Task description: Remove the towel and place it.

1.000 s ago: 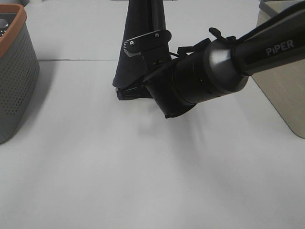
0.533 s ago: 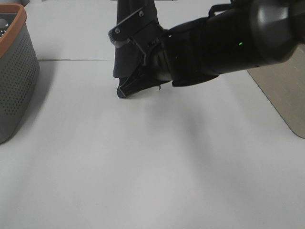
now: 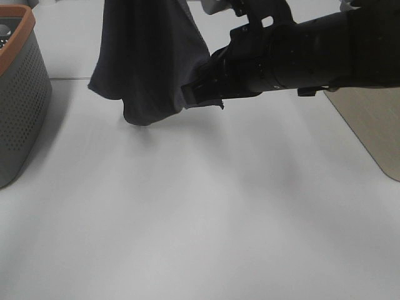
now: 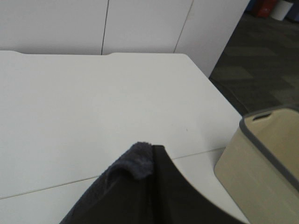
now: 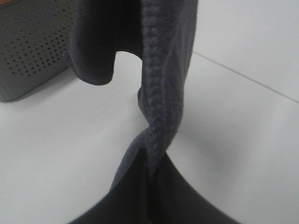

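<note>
The dark charcoal towel (image 3: pixel 147 62) hangs in the air at the back middle, spread wide, its lower edge just above the table. Its top runs out of the exterior view. My right gripper (image 3: pixel 201 95) reaches in from the right and is shut on the towel's right edge. In the right wrist view the gripper (image 5: pixel 150 173) pinches the towel's twisted hem (image 5: pixel 163 79). My left gripper (image 4: pixel 155 157) is seen only in the left wrist view, shut on a fold of the towel (image 4: pixel 135 161) high above the table.
A grey perforated basket with an orange rim (image 3: pixel 19 94) stands at the left edge and also shows in the right wrist view (image 5: pixel 32 46). A beige basket with a grey rim (image 3: pixel 369 119) stands at the right; the left wrist view shows it too (image 4: pixel 261 163). White table (image 3: pixel 200 219).
The towel hung as a narrow strip; now it is fanned out to the left and lifted. My right gripper has moved right and up, pulling the towel's edge with it.
</note>
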Controlling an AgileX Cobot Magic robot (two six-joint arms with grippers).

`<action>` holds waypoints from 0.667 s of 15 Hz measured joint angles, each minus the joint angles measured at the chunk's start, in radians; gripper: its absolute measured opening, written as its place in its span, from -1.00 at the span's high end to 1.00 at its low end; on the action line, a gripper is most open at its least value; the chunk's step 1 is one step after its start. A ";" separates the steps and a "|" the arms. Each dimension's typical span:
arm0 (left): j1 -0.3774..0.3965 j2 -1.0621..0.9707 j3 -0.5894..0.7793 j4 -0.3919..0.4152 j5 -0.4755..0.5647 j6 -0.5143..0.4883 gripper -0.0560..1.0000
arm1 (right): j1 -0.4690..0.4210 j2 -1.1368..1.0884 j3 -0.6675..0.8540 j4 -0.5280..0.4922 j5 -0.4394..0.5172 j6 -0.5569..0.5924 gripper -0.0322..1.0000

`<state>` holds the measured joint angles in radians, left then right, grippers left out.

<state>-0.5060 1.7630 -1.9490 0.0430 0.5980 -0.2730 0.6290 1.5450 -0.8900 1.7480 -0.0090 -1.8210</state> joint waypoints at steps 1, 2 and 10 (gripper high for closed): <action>0.000 0.000 0.000 -0.043 0.045 0.085 0.89 | -0.013 -0.017 0.014 0.000 0.022 0.020 0.90; 0.000 0.000 0.000 -0.074 0.084 0.154 0.89 | -0.017 -0.026 0.020 -0.014 0.046 0.049 0.90; 0.000 -0.026 0.000 -0.138 0.173 0.233 0.89 | -0.168 -0.036 -0.058 -1.235 0.435 1.066 0.90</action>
<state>-0.5060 1.7370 -1.9490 -0.0950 0.7710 -0.0400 0.4610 1.5090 -0.9480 0.5130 0.4260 -0.7550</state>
